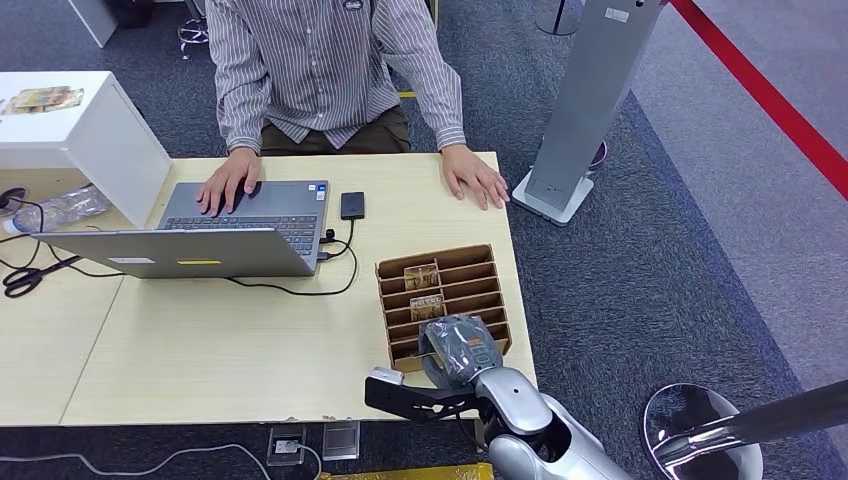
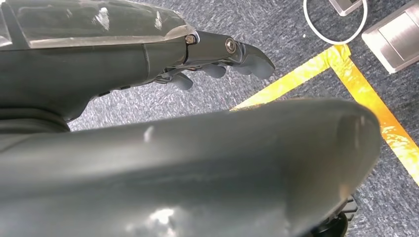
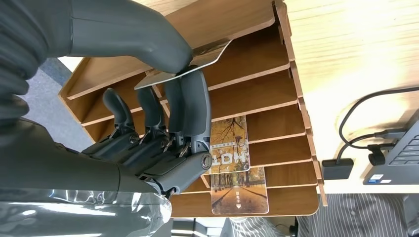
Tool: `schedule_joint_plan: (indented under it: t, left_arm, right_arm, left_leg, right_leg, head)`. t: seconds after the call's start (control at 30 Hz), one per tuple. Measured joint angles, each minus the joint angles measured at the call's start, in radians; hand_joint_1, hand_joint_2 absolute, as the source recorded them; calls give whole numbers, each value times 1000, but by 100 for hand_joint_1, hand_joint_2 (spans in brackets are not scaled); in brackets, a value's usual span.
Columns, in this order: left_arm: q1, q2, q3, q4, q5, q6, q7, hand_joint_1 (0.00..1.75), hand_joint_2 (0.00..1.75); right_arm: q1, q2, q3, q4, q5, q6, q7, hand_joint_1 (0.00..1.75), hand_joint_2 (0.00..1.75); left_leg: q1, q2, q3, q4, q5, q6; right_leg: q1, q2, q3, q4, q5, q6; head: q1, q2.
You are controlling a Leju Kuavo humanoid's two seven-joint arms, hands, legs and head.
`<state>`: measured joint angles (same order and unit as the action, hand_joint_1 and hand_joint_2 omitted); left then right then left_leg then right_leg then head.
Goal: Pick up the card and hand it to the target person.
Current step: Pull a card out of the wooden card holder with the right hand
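In the right wrist view my right hand (image 3: pixel 163 128) pinches a thin pale card (image 3: pixel 213 51) between thumb and fingers, just above the slots of the wooden card rack (image 3: pixel 257 94). Two more cards with an autumn picture (image 3: pixel 230 143) stand in slots farther along. The head view shows that hand (image 1: pixel 460 348) over the near end of the rack (image 1: pixel 485 262), at the table's right side. The person in a striped shirt (image 1: pixel 330 70) sits across the table, one hand (image 1: pixel 228 182) on the laptop and the other (image 1: pixel 476 176) flat on the table. My left hand (image 2: pixel 123 54) hangs above the carpet, holding nothing, its fingers (image 2: pixel 217 69) loosely apart.
An open laptop (image 1: pixel 240 225) with cables and a small black device (image 1: pixel 352 205) lie left of the rack. A white box (image 1: pixel 80 130), a bottle and scissors (image 1: pixel 25 280) are at the far left. A silver pillar (image 1: pixel 590 100) and a round stool (image 1: pixel 700 430) stand on the carpet to the right.
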<state>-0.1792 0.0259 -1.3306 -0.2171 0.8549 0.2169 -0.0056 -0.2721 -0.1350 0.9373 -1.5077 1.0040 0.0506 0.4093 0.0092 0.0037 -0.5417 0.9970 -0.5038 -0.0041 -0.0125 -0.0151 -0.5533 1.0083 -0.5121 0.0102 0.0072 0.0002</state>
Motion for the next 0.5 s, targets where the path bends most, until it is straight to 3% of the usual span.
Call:
schedule_joint_plan:
  t: [0.03, 0.17, 0.5]
  left_arm:
    - [0, 0, 0, 0, 0, -9, 4, 0, 175]
    - [0, 0, 0, 0, 0, -48, 24, 0, 175]
    - [0, 2, 0, 0, 2, -35, 33, 0, 175]
  right_arm:
    - [0, 0, 0, 0, -1, 0, 0, 153, 175]
    - [-1, 0, 0, 2, -3, -7, 0, 154, 175]
    - [2, 0, -1, 4, 10, -40, 0, 154, 175]
  left_leg:
    - [0, 0, 0, 0, 0, 0]
    - [0, 0, 0, 0, 0, 0]
    - [0, 0, 0, 0, 0, 0]
  right_leg:
    - [0, 0, 0, 0, 0, 0]
    - [0, 0, 0, 0, 0, 0]
    - [0, 0, 0, 0, 0, 0]
  head:
    - [0, 0]
    - [0, 0]
    - [0, 0]
